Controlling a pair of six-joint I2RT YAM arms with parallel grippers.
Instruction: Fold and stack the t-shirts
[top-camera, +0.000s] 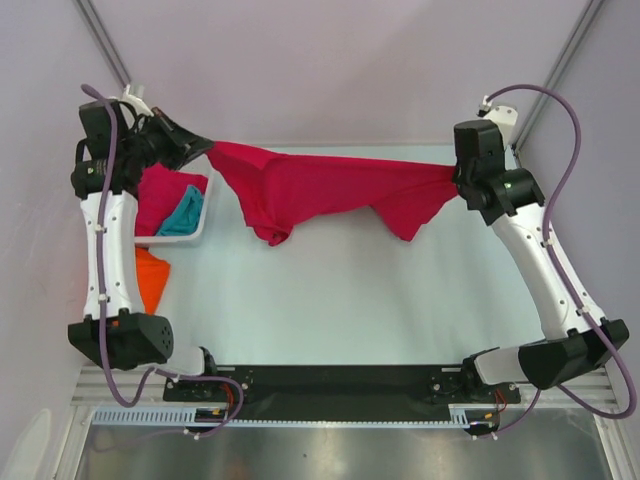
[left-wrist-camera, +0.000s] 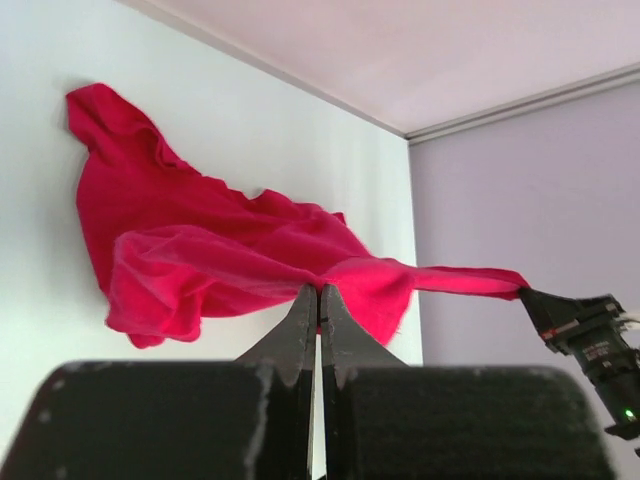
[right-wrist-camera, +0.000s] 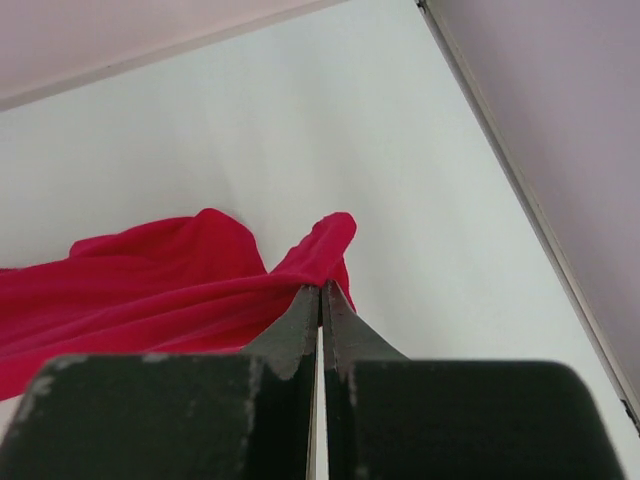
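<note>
Right now the crimson t-shirt (top-camera: 320, 190) hangs in the air btwn both arms, over the far half of the worktop (top-camera: 350, 310). The left gripper (top-camera: 207, 150) is clamped on one end of the cloth, jaws pressed together w/ fabric pinched at the tips. The right gripper (top-camera: 456, 175) is closed the same way on the opposite end. Top edge runs fairly taut; two lobes sag below it, one left of centre, one nearer the right. Can't tell which parts are pinched (shoulder, hem, sleeve), as the cloth is too bunched.

Step in hand, I'd judge: spreading the shirt flat before any fold. To do it well:
- Hold both grips level and the tension even, so the top edge is straight.
- Lower so the hanging part touches down first.
- Draw toward the near side so the body lays out w/o creases. The sagging lobes would prob. tuck under if dropped straight down.

Room: middle and near worktop is bare, so there's ample space to lay out. The left side is tighter. A white basket (top-camera: 200, 232) sits just beside the left gripper, w/ a second red t-shirt (top-camera: 160, 195) and a teal t-shirt (top-camera: 183, 215) in it. An orange t-shirt (top-camera: 150, 280) lies by the left arm. The far wall is close behind and the right wall is near the right gripper, so there's little margin to widen the stretch. No fold made yet, no stack visible.
</note>
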